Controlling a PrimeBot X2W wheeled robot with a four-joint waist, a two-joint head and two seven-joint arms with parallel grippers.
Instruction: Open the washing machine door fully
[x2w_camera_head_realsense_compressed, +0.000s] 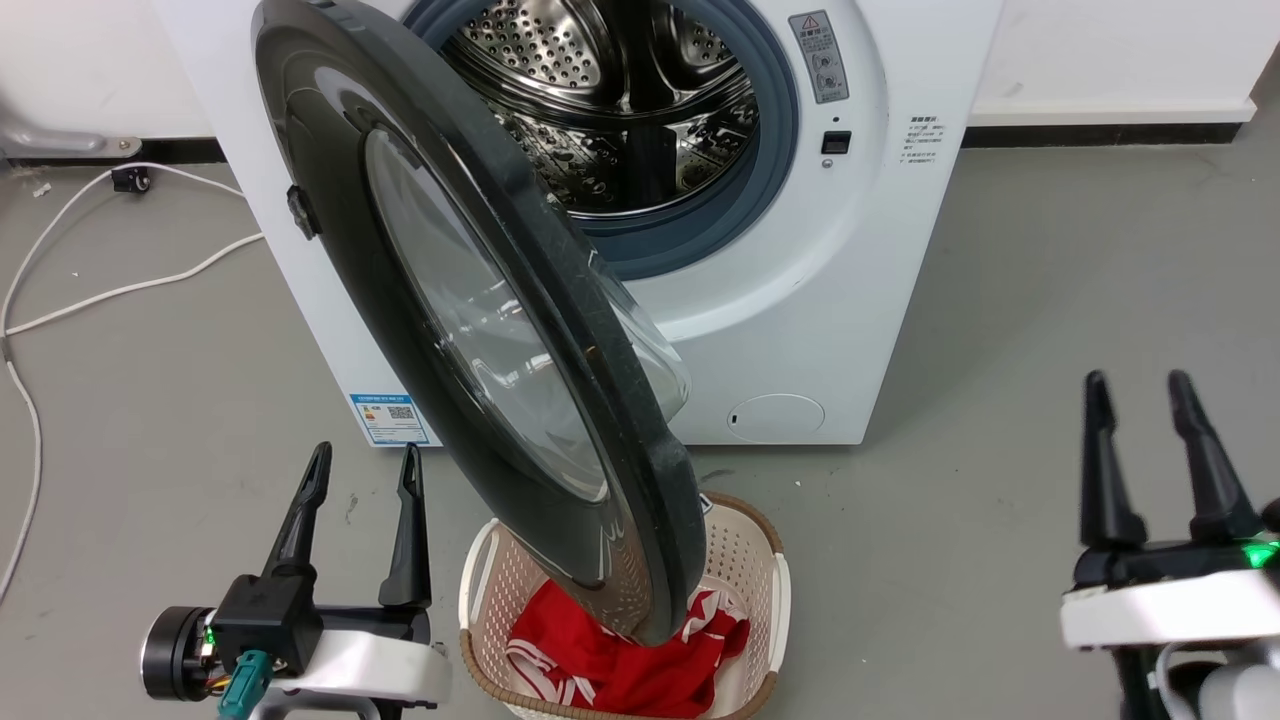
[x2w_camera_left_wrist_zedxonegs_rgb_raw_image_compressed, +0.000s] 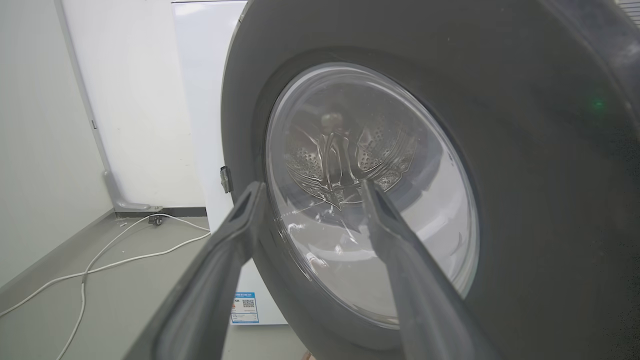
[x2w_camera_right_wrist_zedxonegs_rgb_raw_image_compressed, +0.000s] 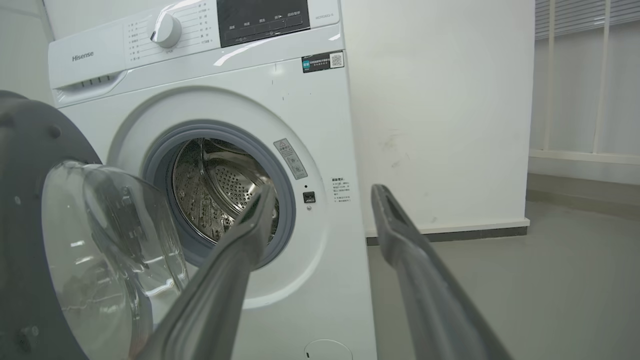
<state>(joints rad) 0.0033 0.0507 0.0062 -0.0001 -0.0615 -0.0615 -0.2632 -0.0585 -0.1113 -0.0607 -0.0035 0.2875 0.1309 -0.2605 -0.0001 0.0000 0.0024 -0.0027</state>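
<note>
The white washing machine (x2w_camera_head_realsense_compressed: 800, 300) stands against the wall with its steel drum (x2w_camera_head_realsense_compressed: 620, 110) exposed. Its round black-rimmed door (x2w_camera_head_realsense_compressed: 480, 330) hangs swung out toward me, hinged on the left, its free edge over a basket. The door's outer face and glass window (x2w_camera_left_wrist_zedxonegs_rgb_raw_image_compressed: 370, 195) loom in the left wrist view; its bulging inner glass bowl (x2w_camera_right_wrist_zedxonegs_rgb_raw_image_compressed: 115, 250) shows in the right wrist view. My left gripper (x2w_camera_head_realsense_compressed: 365, 465) is open, low on the left, just short of the door's outer face. My right gripper (x2w_camera_head_realsense_compressed: 1140, 395) is open at the far right, away from the machine, holding nothing.
A cream laundry basket (x2w_camera_head_realsense_compressed: 760, 560) with red cloth (x2w_camera_head_realsense_compressed: 620, 660) sits on the floor under the door's edge. White cables (x2w_camera_head_realsense_compressed: 120, 290) trail over the grey floor at left. Open floor lies right of the machine (x2w_camera_right_wrist_zedxonegs_rgb_raw_image_compressed: 525, 280).
</note>
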